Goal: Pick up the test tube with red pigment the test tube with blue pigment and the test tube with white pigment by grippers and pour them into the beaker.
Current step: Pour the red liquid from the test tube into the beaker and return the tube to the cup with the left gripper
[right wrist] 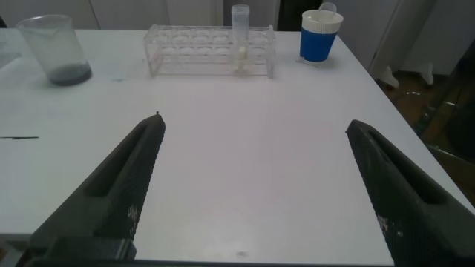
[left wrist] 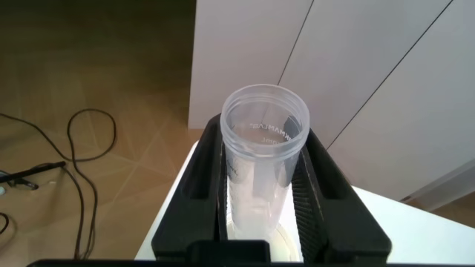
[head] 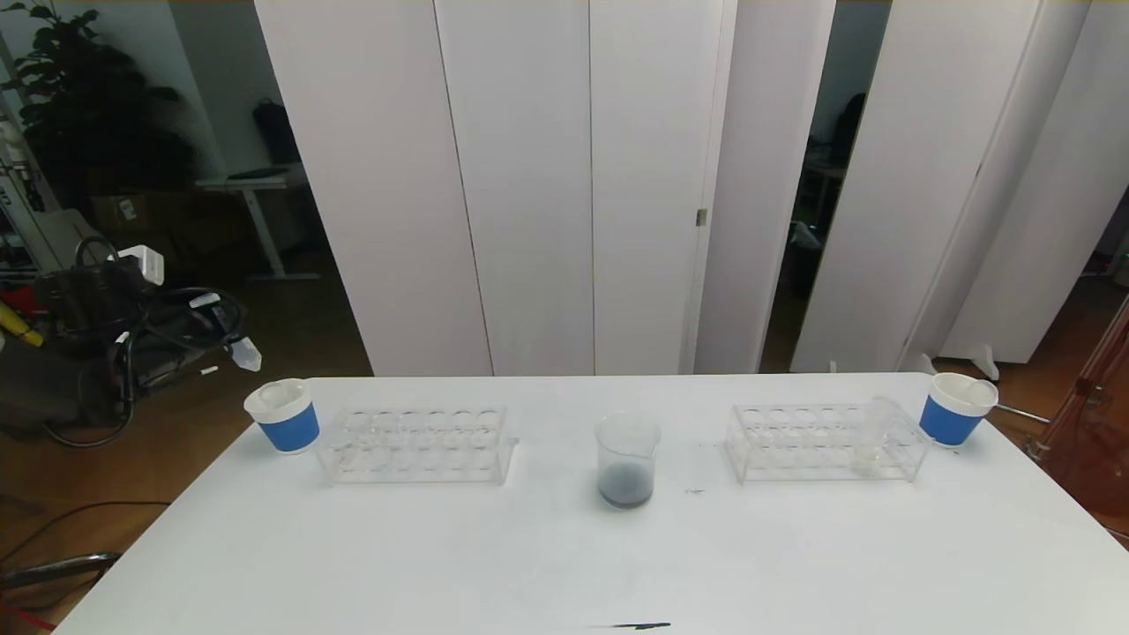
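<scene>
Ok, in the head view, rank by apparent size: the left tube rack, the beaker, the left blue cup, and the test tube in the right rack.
1. Left tube rack, clearly largest.
2. Beaker and left blue cup: look about alike, so unranked.
3. Test tube in the right rack: slimmest and faint, so its exact outline is hard to tell.

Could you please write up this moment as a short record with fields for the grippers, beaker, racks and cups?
left gripper: shut on an upright clear tube, at the left edge of the head view
right gripper: open, empty, low over the table
beaker: table centre, dark liquid at its bottom
left rack: no tubes seen
right rack: one tube with whitish contents near its right end
cups: blue, one at the left, one at the right
</scene>
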